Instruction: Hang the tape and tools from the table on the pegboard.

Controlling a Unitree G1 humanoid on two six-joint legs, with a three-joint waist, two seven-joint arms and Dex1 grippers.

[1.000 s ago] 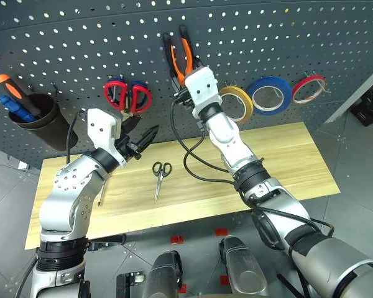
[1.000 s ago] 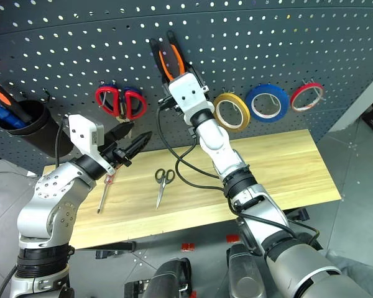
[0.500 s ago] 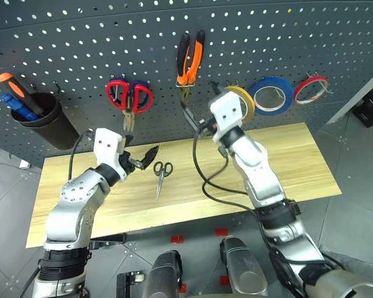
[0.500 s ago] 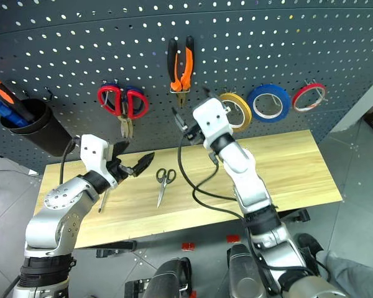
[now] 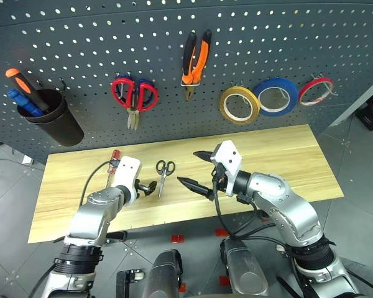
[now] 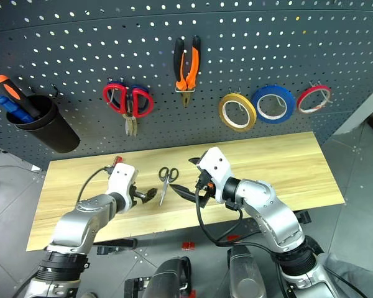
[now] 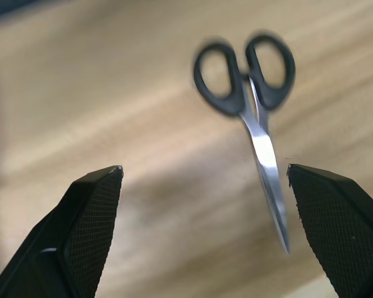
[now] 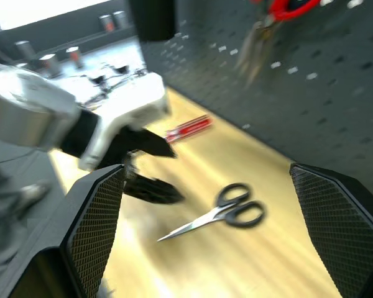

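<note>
The pegboard (image 5: 81,43) carries the orange-and-black pliers (image 5: 195,59) at about 12 o'clock in the head view, handles up. The yellowish tape (image 5: 239,104) hangs at roughly 1 o'clock, with a blue roll (image 5: 275,95) just beside it and a thin red roll (image 5: 315,90) beyond that. Red-handled scissors (image 5: 134,95) hang at about 11 o'clock, and a black cup (image 5: 53,121) at 10 o'clock holds an orange-handled screwdriver (image 5: 22,84) and a blue-handled one (image 5: 18,102).

On the table (image 5: 311,161) two tools lie flat — the small black-handled scissors (image 5: 162,172) near the middle, handles toward the board and blades toward the near edge, and the red-handled screwdriver (image 5: 114,159) at about 9 o'clock from them, partly hidden behind the left arm.

The left gripper (image 5: 150,186) sits low over the table just beside the scissors' blades, its fingers spread apart with nothing between them; in the left wrist view the scissors (image 7: 252,118) lie between the two fingers (image 7: 87,230), not touched. The right gripper (image 5: 196,171) hangs at 3 o'clock from the scissors, pointing toward them — its fingers stand wide apart and empty.
</note>
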